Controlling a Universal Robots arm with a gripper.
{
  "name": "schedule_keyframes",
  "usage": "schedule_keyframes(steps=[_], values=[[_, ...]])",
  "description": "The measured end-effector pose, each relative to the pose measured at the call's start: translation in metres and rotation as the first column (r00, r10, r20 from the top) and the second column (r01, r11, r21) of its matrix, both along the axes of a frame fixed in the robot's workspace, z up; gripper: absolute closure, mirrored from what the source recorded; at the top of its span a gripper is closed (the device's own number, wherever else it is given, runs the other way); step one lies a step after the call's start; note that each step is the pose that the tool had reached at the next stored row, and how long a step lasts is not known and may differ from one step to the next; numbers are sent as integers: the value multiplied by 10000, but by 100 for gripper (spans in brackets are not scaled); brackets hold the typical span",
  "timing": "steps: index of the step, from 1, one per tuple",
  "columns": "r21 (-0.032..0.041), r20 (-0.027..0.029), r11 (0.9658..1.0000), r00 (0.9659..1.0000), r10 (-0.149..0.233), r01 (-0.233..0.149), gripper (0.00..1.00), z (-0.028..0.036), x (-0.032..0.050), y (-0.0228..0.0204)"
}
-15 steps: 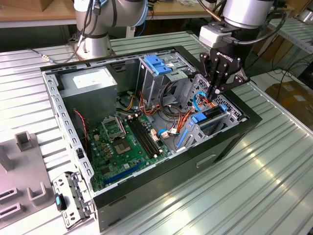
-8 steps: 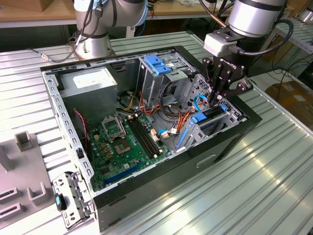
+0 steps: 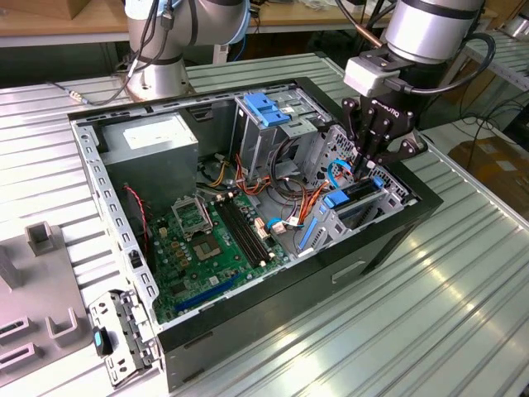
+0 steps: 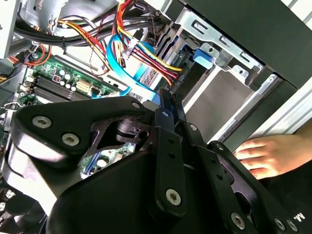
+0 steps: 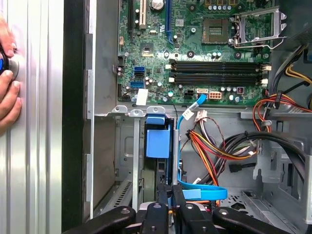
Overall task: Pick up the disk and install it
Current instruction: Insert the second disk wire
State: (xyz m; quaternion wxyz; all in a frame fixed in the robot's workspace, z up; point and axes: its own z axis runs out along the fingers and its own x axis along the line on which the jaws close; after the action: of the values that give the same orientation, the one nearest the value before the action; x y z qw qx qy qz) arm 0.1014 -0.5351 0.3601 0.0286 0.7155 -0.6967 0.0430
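Hand (image 3: pixel 369 159): one, fingers drawn narrow, pinched on blue cable's end beside disk | Disk (image 3: pixel 357 198): one, stood on edge in bay at case front, blue edging seen; judged stiff, moderately heavy, shock-sensitive, best gripped by side edges | Case (image 3: pixel 388 240): one, open on tabletop (image 3: pixel 463 306) | Person's hand (image 4: pixel 273 153): one, beside case
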Motion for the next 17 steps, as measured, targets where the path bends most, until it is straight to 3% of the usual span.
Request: schedule_keyframes(steps=[4,7,10,11,17], values=[[3,55,10000,10000,48,-48,84,-12,-22,-11],[123,181,9999,9998,78,-80,84,-23,-46,-24],[203,250,9997,9996,91,-96,84,-27,-65,-34],[244,298,9997,9995,94,-102,84,-32,-73,-45],[401,394,9991,9992,91,-107,84,-67,-89,-110]])
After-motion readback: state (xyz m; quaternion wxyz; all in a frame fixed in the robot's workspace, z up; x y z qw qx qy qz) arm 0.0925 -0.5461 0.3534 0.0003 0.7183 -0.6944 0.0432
